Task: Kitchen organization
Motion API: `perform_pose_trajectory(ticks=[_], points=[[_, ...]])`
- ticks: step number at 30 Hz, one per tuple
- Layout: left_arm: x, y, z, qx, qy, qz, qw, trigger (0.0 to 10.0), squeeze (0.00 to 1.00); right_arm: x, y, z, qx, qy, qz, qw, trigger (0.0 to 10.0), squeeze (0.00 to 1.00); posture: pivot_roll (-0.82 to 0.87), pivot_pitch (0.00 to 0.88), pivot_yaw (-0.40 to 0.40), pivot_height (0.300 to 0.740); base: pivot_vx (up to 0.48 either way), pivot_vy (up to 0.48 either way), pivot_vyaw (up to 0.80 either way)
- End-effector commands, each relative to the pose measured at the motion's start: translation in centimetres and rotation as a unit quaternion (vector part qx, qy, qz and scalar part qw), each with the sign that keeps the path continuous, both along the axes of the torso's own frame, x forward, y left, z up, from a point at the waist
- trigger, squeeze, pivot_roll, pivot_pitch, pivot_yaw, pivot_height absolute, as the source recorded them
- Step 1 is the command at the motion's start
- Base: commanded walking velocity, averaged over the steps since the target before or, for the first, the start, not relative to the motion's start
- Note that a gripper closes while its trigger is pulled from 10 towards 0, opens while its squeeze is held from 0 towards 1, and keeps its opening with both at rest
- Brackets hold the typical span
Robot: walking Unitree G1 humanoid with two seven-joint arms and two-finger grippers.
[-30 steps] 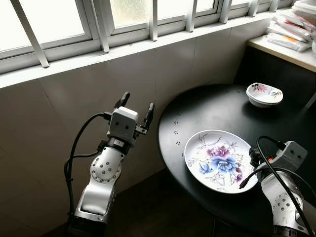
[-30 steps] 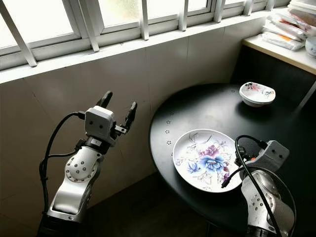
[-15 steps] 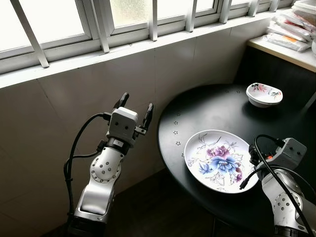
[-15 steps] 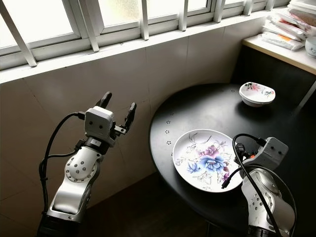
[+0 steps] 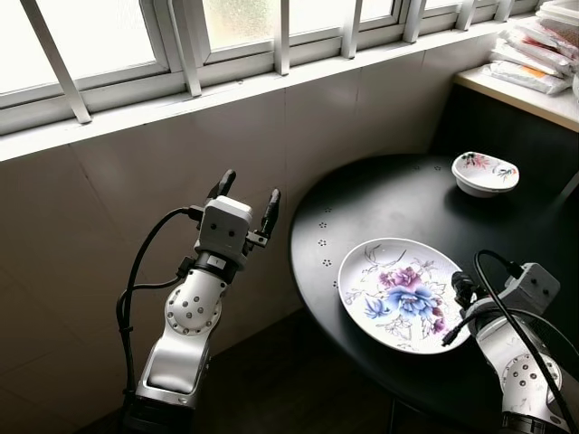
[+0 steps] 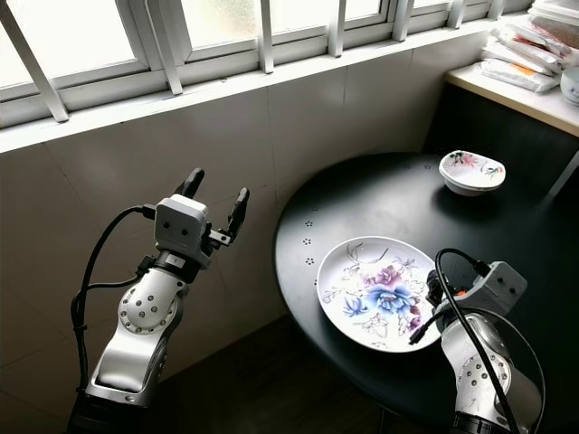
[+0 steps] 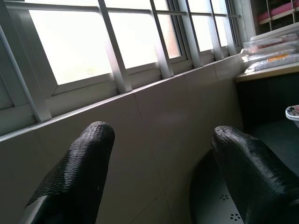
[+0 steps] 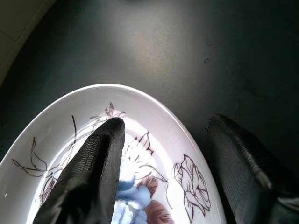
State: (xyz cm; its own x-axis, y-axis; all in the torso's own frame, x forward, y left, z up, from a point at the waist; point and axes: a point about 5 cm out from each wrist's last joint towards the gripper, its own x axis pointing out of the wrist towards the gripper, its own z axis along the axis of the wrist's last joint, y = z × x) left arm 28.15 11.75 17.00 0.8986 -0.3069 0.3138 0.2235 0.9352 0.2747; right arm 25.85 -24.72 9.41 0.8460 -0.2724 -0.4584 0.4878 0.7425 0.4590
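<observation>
The right gripper (image 8: 163, 154) stood spread astride the rim of the floral plate (image 5: 403, 294) on the round black table (image 5: 380, 194), one finger inside, one outside, apparently readying a pinch. Compared with a second earlier, it had dropped lower. The left gripper (image 5: 247, 194) stayed raised, fingers apart and empty.

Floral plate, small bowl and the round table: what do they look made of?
Large oval floral plate: glazed ceramic or porcelain, by its glossy white surface with printed flowers; melamine is possible. Small white floral bowl: same look, likely the same ware. Round black table: matte dark top with soft sheen, possibly painted wood or laminate; hard to tell.
</observation>
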Motion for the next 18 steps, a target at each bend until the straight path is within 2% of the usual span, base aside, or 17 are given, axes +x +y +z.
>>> perform_pose_trajectory(ticks=[1,6,11,18], points=[[0.1,0.1,-0.1,0.009,0.005,0.004,1.0,10.0,0.0,0.1,0.0,0.1,0.001,0.004,0.001,1.0,10.0,0.0,-0.02,0.0,-0.012,0.74,0.0,0.0,0.0],[0.1,0.2,-0.1,0.011,0.007,0.005,1.0,10.0,0.0,0.1,0.4,-0.3,0.024,0.017,0.003,1.0,10.0,0.0,-0.02,0.0,-0.014,0.74,0.0,0.0,0.0],[0.1,0.2,-0.1,0.012,0.007,0.007,1.0,10.0,0.0,-0.3,1.1,-1.5,-0.004,0.081,0.048,0.996,10.0,0.0,-0.02,0.0,-0.013,0.74,0.0,0.0,0.0],[0.2,0.2,-0.1,0.012,0.007,0.007,1.0,10.0,0.0,-0.4,1.2,-1.6,-0.004,0.09,0.055,0.994,10.0,0.0,-0.02,0.0,-0.011,0.74,0.0,0.0,0.0]])
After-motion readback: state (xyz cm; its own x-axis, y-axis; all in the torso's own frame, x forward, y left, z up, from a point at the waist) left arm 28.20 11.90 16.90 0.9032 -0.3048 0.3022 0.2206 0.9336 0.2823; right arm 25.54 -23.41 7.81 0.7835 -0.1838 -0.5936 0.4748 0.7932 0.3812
